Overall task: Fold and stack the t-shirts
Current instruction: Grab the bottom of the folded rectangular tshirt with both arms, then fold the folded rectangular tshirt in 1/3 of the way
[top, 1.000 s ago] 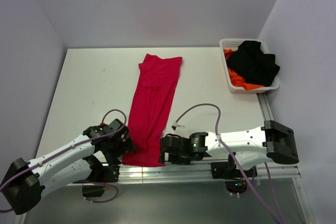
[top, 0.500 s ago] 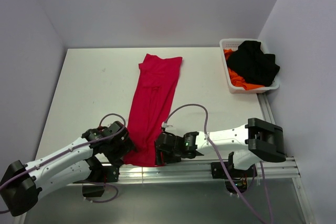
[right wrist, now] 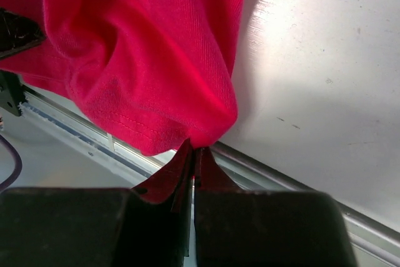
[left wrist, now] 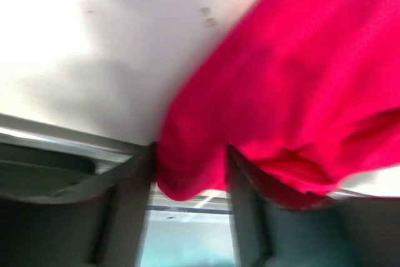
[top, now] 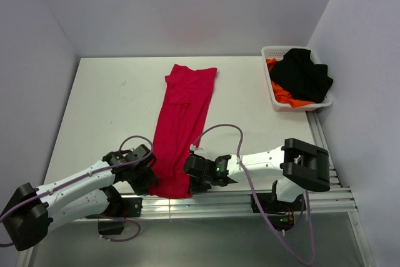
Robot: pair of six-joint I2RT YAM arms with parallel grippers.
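Red cloth is what you have in your right hand and between your left fingers: the red shirt (top: 184, 123) lies on the white table (top: 106, 104) as a long narrow strip. Its long axis runs from the near edge away from the arms, and the far end leans a little to your right. That far end lies flat about level with the basket (top: 273, 100), while the near end sits between the two arms at the metal rail (top: 219, 203). Your left gripper (left wrist: 189, 179) is closing on the near left corner, with a bunched fold filling the gap and touching both fingers; the wrist view is blurred. Your right gripper (right wrist: 192, 151) is pinched tight on the near right corner, its fingertips meeting on the stitched hem, which puckers upward from the pinch. The cloth just beyond both grippers is raised and rumpled. You cannot tell from these views which end carries the collar. Well apart, at the far right of the table, the white basket holds a black shirt (top: 303, 76) heaped on top of an orange shirt (top: 284, 97), both crumpled.
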